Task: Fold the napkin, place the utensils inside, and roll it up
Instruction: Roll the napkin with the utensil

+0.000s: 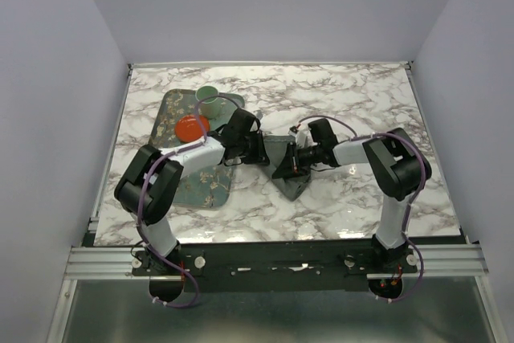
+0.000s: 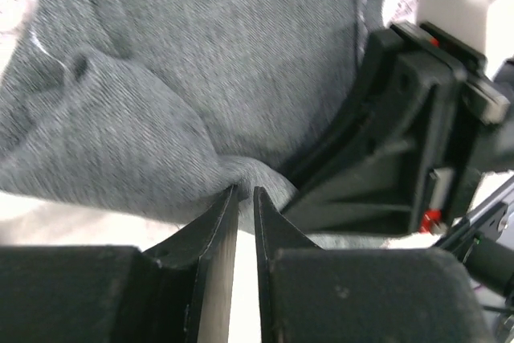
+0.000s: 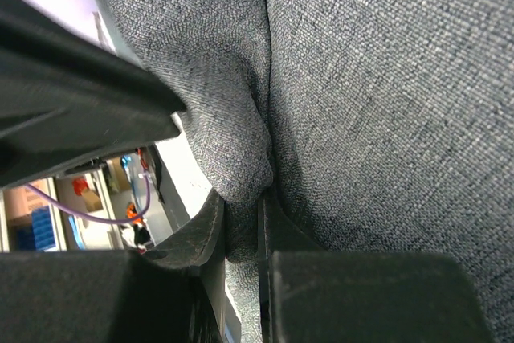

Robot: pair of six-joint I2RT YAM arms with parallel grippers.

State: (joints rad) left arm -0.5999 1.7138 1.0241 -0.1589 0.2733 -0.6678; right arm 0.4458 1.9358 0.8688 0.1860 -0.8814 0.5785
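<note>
White marble table (image 1: 361, 94) carries the dark grey napkin (image 1: 293, 186) near its middle, just right of the green tray (image 1: 201, 190), bunched between the 2 claws. The left claw (image 2: 243, 192) is almost pressed together and nips a pucker of cloth, and the right claw (image 3: 241, 198) pinches a thick fold. The napkin's long way runs far to near, 1 corner pointing at the arm bases.

The marble table (image 1: 361, 102) carries a green floral tray (image 1: 201, 186) and the dark grey napkin (image 1: 291, 186).
</note>
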